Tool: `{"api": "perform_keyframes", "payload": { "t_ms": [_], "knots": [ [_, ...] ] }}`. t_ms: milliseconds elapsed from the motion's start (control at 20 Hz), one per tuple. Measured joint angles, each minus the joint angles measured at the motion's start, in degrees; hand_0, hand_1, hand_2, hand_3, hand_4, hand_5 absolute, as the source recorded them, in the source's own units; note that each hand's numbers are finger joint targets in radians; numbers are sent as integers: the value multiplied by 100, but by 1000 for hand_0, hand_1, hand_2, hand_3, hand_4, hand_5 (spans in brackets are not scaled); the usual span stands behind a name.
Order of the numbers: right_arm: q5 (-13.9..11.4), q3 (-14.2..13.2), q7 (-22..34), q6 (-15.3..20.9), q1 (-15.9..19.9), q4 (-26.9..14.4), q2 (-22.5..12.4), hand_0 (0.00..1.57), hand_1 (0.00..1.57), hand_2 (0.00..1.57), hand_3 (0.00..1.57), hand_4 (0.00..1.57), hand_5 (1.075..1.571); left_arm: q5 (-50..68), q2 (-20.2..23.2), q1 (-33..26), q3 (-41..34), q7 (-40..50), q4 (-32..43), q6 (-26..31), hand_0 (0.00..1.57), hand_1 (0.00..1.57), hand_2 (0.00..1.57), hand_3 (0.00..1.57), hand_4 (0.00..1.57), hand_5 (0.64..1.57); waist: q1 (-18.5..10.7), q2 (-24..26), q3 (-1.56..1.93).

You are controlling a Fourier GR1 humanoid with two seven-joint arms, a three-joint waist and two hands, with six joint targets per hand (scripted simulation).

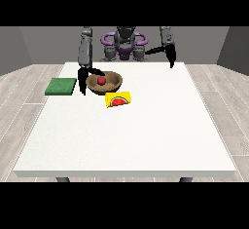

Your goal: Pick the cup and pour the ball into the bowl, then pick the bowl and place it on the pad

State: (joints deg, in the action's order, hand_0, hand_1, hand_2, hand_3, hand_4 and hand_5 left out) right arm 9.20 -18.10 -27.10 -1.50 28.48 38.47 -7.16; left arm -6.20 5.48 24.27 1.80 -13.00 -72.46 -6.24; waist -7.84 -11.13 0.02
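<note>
while the hand at the view's left (83,78) hung down at the left rim of the bowl (104,83), its fingers pointed toward the table and its thumb reached out over the rim, so it looked to be closing on the bowl's edge; whether it had truly pinched the rim i could not tell. the hand at the view's right (168,53) was raised near the far edge of the table (126,135), well apart from everything, its fingers hanging down and holding nothing.

outward from the first hand, the brown bowl sat upright on the table with the red ball (101,80) lying inside it. just in front of the bowl and slightly to its right lay the cup (118,99), yellow with a watermelon picture, tipped on its side and touching nothing but the table, or perhaps just brushing the bowl's near wall. to the left of the bowl, near the table's left edge, lay the green pad (61,86), flat and bare.

judging from this, the pouring part was done: the ball was in the bowl and the cup had been let go. what was left was the second half, taking hold of the bowl, lifting it and carrying it leftward onto the pad. the bowl was near the pad but not on it.
</note>
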Motion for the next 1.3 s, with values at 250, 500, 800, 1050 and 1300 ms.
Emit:
{"api": "perform_keyframes", "payload": {
  "t_ms": [250, 500, 800, 1050, 1300],
  "knots": [
    [73, -38, -245, 124, 205, -340, 76, 0, 0, 0, 0, 464, 1547, 37, 119, -114, -64, -51, -189, 190, 0, 0, 0, 0, 0, 1566, -74, -43, -25],
    [-63, -170, -309, 743, 29, -460, -195, 1571, 1571, 1571, 1506, 893, 1526, 90, 147, -36, -28, 56, -492, 288, 0, 0, 0, 0, 519, 1557, -312, -94, -166],
    [-975, 316, 56, 2065, -73, -426, -520, 1571, 1571, 1571, 1383, 910, 1563, 127, 136, 78, 29, 40, -461, 418, 0, 0, 0, 0, 824, 1497, -605, -62, -237],
    [-1411, 669, 1329, 2623, 64, -538, -568, 1571, 1571, 1571, 945, 844, 1563, 262, 209, -85, -160, -9, -80, 518, 0, 0, 0, 0, 973, 1423, -477, 366, -123],
    [-1774, 1163, 2875, 2502, 331, -452, -599, 1571, 1571, 1571, 874, 798, 1564, 412, 325, -506, -504, -94, 527, 533, 0, 0, 0, 0, 1003, 1407, 115, 1198, -46]
  ]
}}
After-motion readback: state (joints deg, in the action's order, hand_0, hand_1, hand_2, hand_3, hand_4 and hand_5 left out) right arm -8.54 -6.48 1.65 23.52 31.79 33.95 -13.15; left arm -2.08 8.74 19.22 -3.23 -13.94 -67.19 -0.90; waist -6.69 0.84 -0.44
